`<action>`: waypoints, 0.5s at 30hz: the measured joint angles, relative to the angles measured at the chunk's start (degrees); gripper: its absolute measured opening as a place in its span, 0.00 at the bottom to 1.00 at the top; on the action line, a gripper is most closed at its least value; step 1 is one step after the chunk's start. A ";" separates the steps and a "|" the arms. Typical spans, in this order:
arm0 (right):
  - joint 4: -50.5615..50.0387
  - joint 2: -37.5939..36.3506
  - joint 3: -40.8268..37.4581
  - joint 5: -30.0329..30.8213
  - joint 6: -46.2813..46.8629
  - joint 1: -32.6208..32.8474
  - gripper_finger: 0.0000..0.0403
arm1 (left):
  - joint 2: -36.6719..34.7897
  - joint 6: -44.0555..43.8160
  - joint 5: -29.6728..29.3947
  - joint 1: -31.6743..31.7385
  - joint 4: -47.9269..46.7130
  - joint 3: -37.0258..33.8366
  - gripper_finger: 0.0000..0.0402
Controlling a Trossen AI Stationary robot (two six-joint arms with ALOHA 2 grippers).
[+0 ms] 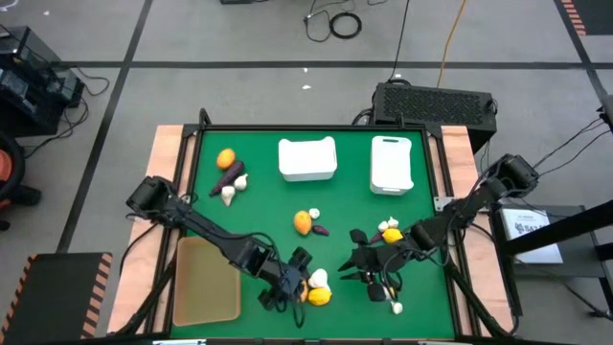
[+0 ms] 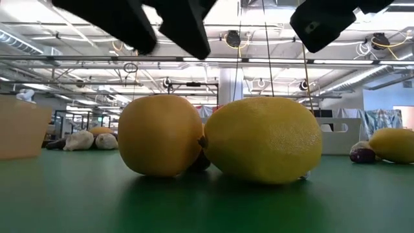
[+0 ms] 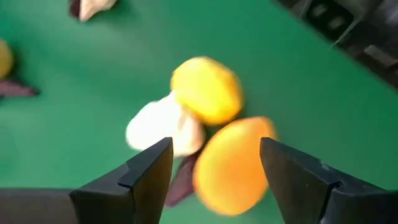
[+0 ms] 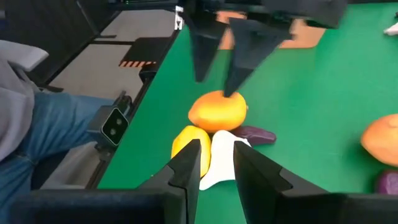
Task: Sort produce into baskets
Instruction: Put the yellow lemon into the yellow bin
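Note:
A pile of produce lies near the table's front edge: an orange fruit (image 3: 230, 165), a yellow lemon (image 3: 208, 87), a white garlic bulb (image 3: 161, 124) and a purple eggplant piece (image 3: 180, 180). My left gripper (image 1: 299, 270) is open just above the pile. Its fingers stand on either side of the orange fruit, and I see no touch. My right gripper (image 1: 359, 259) hovers just right of the pile and points at it. Its fingers (image 4: 193, 165) stand a narrow gap apart and hold nothing. In the low view the orange fruit (image 2: 160, 136) and the lemon (image 2: 265, 139) rest on the mat.
A tan tray (image 1: 206, 278) lies at the front left. A white squarish bin (image 1: 306, 158) and a narrower white bin (image 1: 391, 163) stand at the back. More produce lies at the far left (image 1: 228, 174), in the middle (image 1: 305, 222) and by the right arm (image 1: 391, 233). A garlic bulb (image 1: 396, 307) lies at the front.

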 joint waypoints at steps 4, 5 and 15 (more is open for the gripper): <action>-0.52 0.00 0.00 0.02 0.00 -0.02 0.21 | 0.30 -0.36 -0.06 -1.00 0.08 0.01 0.66; -0.70 0.00 0.00 0.02 0.10 -0.02 0.21 | 0.26 -0.36 -0.55 -1.02 0.13 0.01 0.67; -0.75 0.00 0.00 -0.01 0.60 -0.02 0.21 | 0.18 4.31 2.20 0.30 1.30 0.01 0.67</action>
